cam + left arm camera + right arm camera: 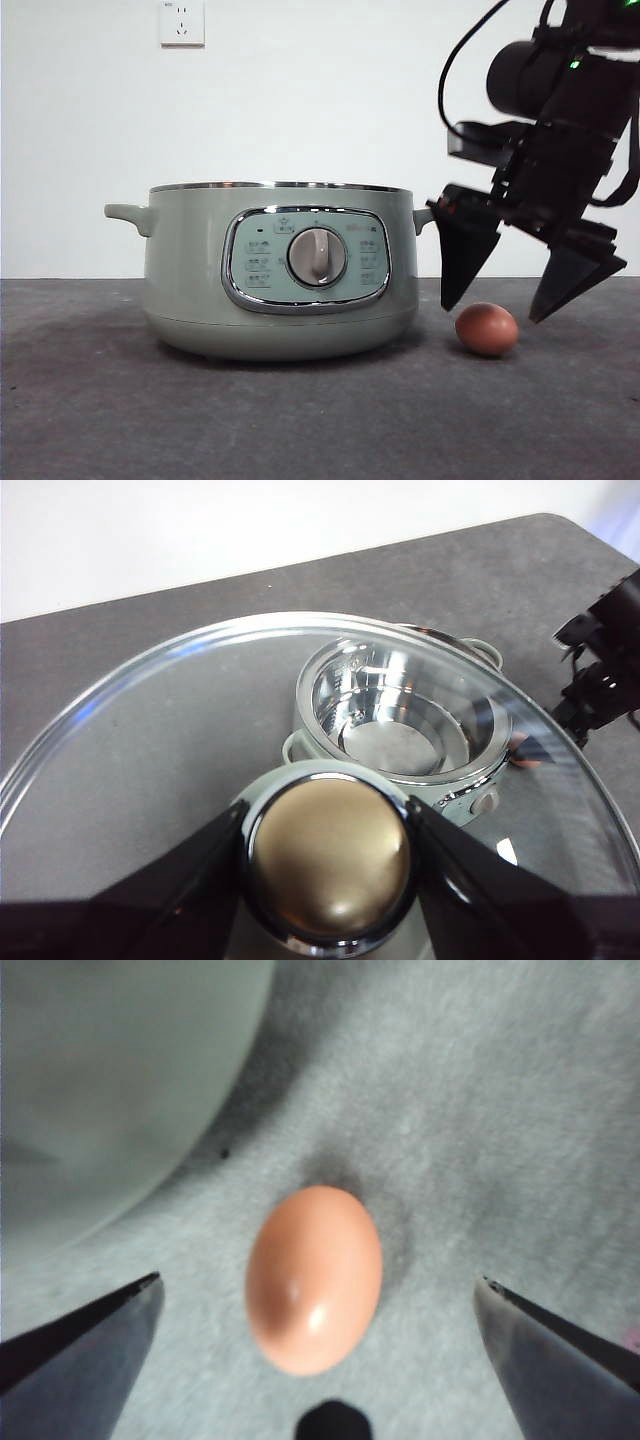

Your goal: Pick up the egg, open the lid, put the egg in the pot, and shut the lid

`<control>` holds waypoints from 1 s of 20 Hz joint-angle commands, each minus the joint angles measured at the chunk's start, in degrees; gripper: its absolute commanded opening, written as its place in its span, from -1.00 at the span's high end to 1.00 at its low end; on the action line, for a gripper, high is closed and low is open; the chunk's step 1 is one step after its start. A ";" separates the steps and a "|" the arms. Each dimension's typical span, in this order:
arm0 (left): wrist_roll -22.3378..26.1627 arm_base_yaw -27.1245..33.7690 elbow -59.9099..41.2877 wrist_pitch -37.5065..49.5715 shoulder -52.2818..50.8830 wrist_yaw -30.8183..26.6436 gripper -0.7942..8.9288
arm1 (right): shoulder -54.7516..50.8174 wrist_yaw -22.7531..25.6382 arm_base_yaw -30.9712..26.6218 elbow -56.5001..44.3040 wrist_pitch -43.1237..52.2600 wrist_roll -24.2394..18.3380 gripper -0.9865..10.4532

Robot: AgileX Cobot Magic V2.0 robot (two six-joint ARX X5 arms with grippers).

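Sage-green pot (280,270), front view: stands uncovered on the dark grey desk (100,420), chrome rim exposed, control panel and grey dial facing the camera. Egg (487,329): reddish-brown, lying on its side on the desk just beside the pot, long axis level across the picture. Right tool (535,290): descends from the upper corner, jaws spread wide, tips just above the egg, one on each side of it, neither touching.

Left wrist view. Left tool (328,855): jaws closed against the knob of the lid (150,730), one on either side. The lid's clear glass disc is held aloft; through it the pot (400,720) shows well below with its shiny bowl open.

Right wrist view. Right tool (318,1305): jaws far apart. Egg (314,1278): rests on the desk (480,1110) between them, clear of both, long axis pointing away from the wrist. Pot wall (110,1070): near the egg, blurred.
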 commanded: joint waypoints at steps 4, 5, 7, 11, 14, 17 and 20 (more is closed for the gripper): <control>-0.39 0.28 0.39 2.54 -0.70 -0.55 0.85 | 2.29 0.83 0.44 -0.04 1.09 2.03 0.04; -0.39 0.28 0.39 2.58 -0.68 -0.55 0.85 | 2.47 0.85 0.42 -0.04 1.03 2.51 0.18; -0.37 0.28 0.39 2.56 -0.68 -0.55 0.85 | 2.84 0.83 0.44 -0.04 1.07 2.54 0.38; -0.35 0.28 0.39 2.56 -0.68 -0.55 0.85 | 3.10 0.81 0.44 -0.04 1.05 2.95 0.62; -0.35 0.28 0.39 2.54 -0.68 -0.55 0.85 | 3.10 0.79 0.42 -0.04 0.92 3.02 0.86; -0.31 0.28 0.39 2.54 -0.68 -0.55 0.85 | 2.78 0.79 0.42 -0.04 0.59 3.08 0.86; -0.24 0.28 0.39 2.54 -0.68 -0.52 0.85 | -0.37 0.90 0.42 -0.04 -1.55 3.06 0.86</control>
